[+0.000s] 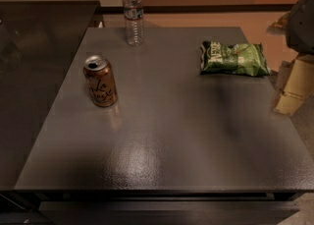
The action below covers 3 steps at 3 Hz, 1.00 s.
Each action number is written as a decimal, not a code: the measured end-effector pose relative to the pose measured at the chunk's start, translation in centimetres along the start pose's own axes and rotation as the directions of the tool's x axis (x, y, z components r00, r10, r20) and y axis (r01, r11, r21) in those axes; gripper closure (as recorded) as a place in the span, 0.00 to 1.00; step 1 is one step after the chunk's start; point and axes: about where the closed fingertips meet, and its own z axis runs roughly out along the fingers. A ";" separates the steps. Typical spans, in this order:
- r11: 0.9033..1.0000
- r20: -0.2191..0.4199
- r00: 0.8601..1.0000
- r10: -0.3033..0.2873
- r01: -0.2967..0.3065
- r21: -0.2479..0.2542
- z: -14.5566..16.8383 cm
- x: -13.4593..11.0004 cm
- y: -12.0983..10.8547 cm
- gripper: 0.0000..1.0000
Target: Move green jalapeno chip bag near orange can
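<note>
A dark grey table (162, 140) is filling most of the camera view. Its near edge is running along the bottom, and a dull patch of light is glinting on the surface close to that edge. Farther in, on the left side, the orange can (100, 81) is standing upright, its silver top facing up and its dark cursive script facing the camera. At the right edge of the picture, just off the table's right side, the gripper (293, 91) is hanging as a cream-coloured block below a grey part of the robot (301, 20). Whether it is spread wide or closed up cannot be told, and it is touching neither the bag nor the can. Beyond it and to its left, the green jalapeno chip bag (234, 59) is lying flat on the table's far right part, its dark green band pointing left, well apart from the can. At the far edge, left of centre, a clear plastic water bottle (133, 14) is standing upright. A second dark surface (39, 47) is adjoining the table on the left, and an orange-tan floor (196, 18) is showing behind.
</note>
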 end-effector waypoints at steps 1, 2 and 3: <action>1.000 -0.001 1.000 -0.006 0.006 -0.001 0.2 0.1 -0.6 0.00; 1.000 0.043 0.999 -0.005 0.005 0.014 0.8 0.2 -3.0 0.00; 0.999 0.126 0.992 0.029 -0.031 0.017 2.4 0.6 -6.7 0.00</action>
